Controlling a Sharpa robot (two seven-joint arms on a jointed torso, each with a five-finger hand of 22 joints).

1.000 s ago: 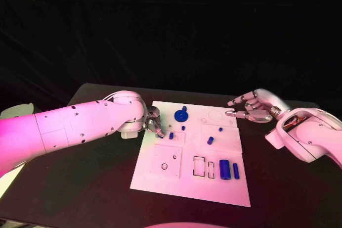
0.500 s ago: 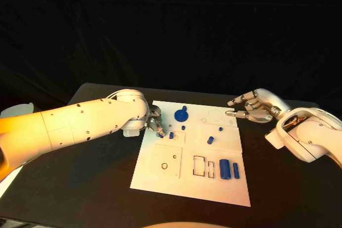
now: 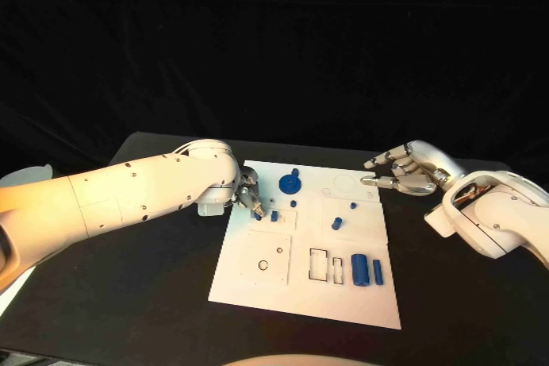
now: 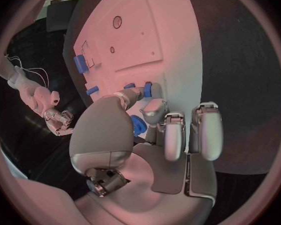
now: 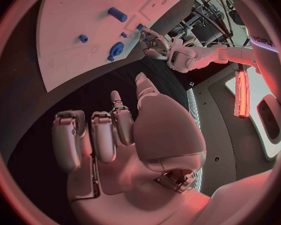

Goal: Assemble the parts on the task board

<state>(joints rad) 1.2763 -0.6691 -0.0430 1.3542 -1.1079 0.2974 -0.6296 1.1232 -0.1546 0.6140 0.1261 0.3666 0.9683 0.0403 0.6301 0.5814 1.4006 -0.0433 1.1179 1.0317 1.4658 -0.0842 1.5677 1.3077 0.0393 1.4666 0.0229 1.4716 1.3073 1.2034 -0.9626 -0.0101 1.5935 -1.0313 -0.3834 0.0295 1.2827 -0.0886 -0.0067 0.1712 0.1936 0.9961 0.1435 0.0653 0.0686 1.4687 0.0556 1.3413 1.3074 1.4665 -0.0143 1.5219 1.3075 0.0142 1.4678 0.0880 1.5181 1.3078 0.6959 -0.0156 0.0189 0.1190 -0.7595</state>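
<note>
Two white arms, each ending in a silver many-fingered hand

The left arm (image 3: 126, 193) is stretched in from the left, its left hand (image 3: 250, 198) lowered with fingers pointed down and thumb and finger brought together. The right arm (image 3: 494, 213) is bent at the right, its right hand (image 3: 401, 171) raised, fingers loosely curled and apart, nothing held.

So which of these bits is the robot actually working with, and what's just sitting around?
Part of the job:
- task board
- blue gear-like part
- small blue part at the left hand's fingertips
- blue peg
- two long blue parts
- left hand
- right hand, holding nothing

Just there:
- black table
</note>
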